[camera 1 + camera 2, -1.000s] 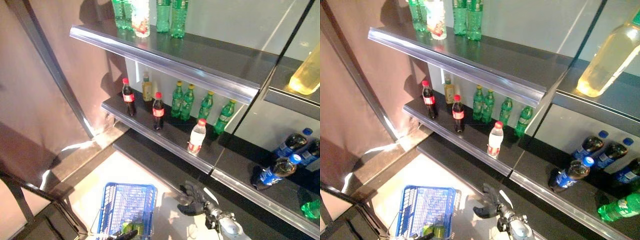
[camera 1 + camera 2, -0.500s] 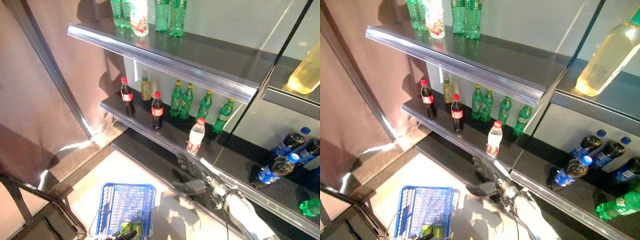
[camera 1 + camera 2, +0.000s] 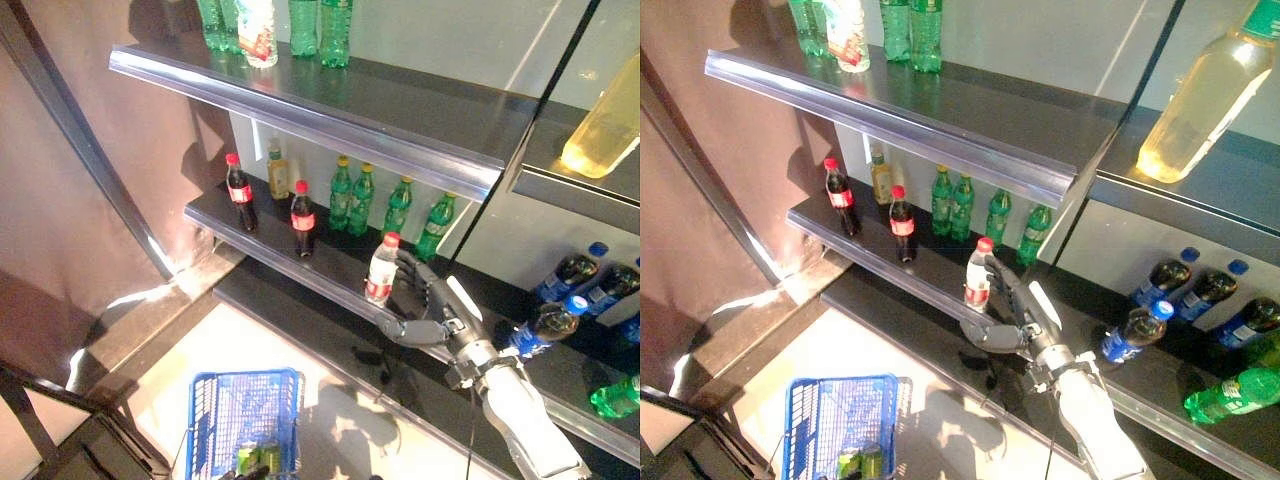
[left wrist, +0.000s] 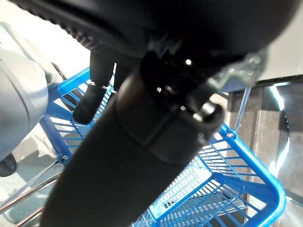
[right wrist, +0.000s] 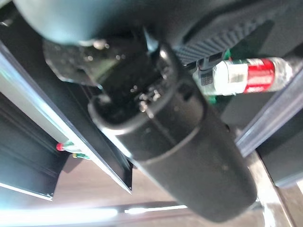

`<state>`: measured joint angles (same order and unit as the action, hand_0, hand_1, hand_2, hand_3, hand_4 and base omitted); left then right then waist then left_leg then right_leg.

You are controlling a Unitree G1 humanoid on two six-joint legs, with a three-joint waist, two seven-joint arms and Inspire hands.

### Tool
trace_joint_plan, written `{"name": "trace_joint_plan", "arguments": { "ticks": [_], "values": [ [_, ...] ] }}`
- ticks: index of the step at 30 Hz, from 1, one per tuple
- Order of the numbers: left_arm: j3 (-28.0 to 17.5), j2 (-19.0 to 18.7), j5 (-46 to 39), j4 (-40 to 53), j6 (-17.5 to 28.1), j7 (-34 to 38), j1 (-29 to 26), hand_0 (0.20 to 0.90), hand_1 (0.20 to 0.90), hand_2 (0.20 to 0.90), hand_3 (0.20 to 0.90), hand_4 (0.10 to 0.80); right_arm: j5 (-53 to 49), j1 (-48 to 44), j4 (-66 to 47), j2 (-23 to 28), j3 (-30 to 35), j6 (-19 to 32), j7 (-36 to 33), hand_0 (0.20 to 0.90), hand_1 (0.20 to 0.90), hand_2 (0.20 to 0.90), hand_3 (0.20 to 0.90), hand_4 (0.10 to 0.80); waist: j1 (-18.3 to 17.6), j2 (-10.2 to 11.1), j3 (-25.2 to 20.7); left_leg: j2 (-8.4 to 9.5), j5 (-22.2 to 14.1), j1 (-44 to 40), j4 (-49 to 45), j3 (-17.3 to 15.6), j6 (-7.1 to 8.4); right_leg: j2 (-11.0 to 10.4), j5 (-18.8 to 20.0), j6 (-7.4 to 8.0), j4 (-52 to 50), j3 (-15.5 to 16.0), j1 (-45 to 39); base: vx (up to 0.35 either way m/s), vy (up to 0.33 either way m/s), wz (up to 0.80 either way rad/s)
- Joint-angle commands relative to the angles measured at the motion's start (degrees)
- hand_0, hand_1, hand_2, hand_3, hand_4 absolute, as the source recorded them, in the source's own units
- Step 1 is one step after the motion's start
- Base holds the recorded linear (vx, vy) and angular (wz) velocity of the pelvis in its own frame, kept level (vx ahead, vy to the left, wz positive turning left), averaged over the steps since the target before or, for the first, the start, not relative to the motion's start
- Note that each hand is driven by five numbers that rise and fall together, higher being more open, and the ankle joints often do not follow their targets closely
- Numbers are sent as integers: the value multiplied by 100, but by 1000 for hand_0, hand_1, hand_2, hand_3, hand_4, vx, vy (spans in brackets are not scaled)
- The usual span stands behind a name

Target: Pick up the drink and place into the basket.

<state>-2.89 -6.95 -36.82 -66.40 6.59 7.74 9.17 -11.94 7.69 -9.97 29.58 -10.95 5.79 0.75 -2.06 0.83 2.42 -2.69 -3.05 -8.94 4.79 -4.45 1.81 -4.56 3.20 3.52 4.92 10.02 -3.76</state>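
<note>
A white drink bottle (image 3: 381,272) with a red cap and red label stands at the front of the middle shelf (image 3: 262,248). My right hand (image 3: 425,310) is open right beside it. Its fingers (image 3: 418,280) reach up along the bottle's right side, and its thumb points left below the shelf edge, under the bottle. The right wrist view shows the bottle (image 5: 246,75) just past the hand (image 5: 165,118). My left hand (image 4: 142,132) is shut on the thin wire handles of the blue basket (image 3: 245,400), which hangs low at the left with green cans (image 3: 258,458) in it.
Cola bottles (image 3: 238,192) and green bottles (image 3: 360,198) stand behind and left of the white bottle. The upper shelf (image 3: 300,105) juts out overhead. Blue-capped dark bottles (image 3: 545,325) stand on the shelf to the right. A dark upright post (image 3: 90,150) stands at the left.
My right hand has risen from lower down to the middle shelf and now sits beside the white bottle. The camera has shifted a little.
</note>
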Motion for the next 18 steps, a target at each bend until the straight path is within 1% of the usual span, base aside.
{"name": "trace_joint_plan", "arguments": {
  "ticks": [1, 5, 9, 12, 14, 16, 18],
  "values": [
    [106, -272, 318, -196, 444, -123, 108, 300, 300, 300, 200, 100, -229, -140, -1097, 177, 458, 904, -284, 900, 900, 900, 900, 800, 37, 106, -233, -93, 164, 268, 21, -472, 18, -446, 91, 473, 8, -242, -24, -7, 5, -5],
    [44, -267, 363, -258, 442, -109, 112, 300, 300, 300, 200, 100, -257, -57, -1289, 268, 692, 1132, -590, 900, 900, 900, 900, 800, -4, 119, -229, -101, 163, 244, 21, -492, 21, -445, 90, 473, 8, -275, -40, -2, 6, -7],
    [32, -223, 315, -293, 493, -99, 108, 300, 300, 300, 200, 100, -284, -111, -1298, 193, 673, 1237, -878, 900, 900, 900, 900, 800, 2, 112, -223, -100, 166, 216, 21, -498, 19, -439, 81, 464, 8, -292, -63, 9, 12, -4],
    [47, -182, 298, -260, 502, -23, 111, 300, 300, 300, 200, 100, -276, -154, -1240, 57, 594, 1192, -1232, 900, 900, 900, 900, 800, 47, 106, -215, -90, 166, 208, 21, -449, 13, -439, 72, 453, 8, -263, -87, 5, 2, -1],
    [70, -155, 295, -239, 504, 19, 109, 300, 300, 300, 200, 100, -162, -219, -1167, -47, 475, 1074, -1533, 900, 900, 900, 900, 800, 83, 100, -192, -90, 172, 189, 21, -421, 16, -433, 59, 440, 8, -246, -117, 15, -5, 0],
    [84, -135, 270, -228, 526, 30, 117, 300, 300, 300, 200, 100, -276, -269, -1135, -93, 406, 1056, -1578, 900, 900, 900, 900, 800, 105, 99, -172, -90, 177, 167, 21, -410, 15, -430, 51, 432, 8, -228, -147, 38, -9, 0],
    [109, -127, 207, -185, 525, 43, 111, 300, 300, 300, 200, 100, -178, -330, -1111, -177, 269, 968, -1638, 900, 900, 900, 900, 800, 139, 92, -115, -94, 211, 130, 21, -400, 25, -419, 21, 407, -40, -174, -176, 41, -8, 0]
  ]
}}
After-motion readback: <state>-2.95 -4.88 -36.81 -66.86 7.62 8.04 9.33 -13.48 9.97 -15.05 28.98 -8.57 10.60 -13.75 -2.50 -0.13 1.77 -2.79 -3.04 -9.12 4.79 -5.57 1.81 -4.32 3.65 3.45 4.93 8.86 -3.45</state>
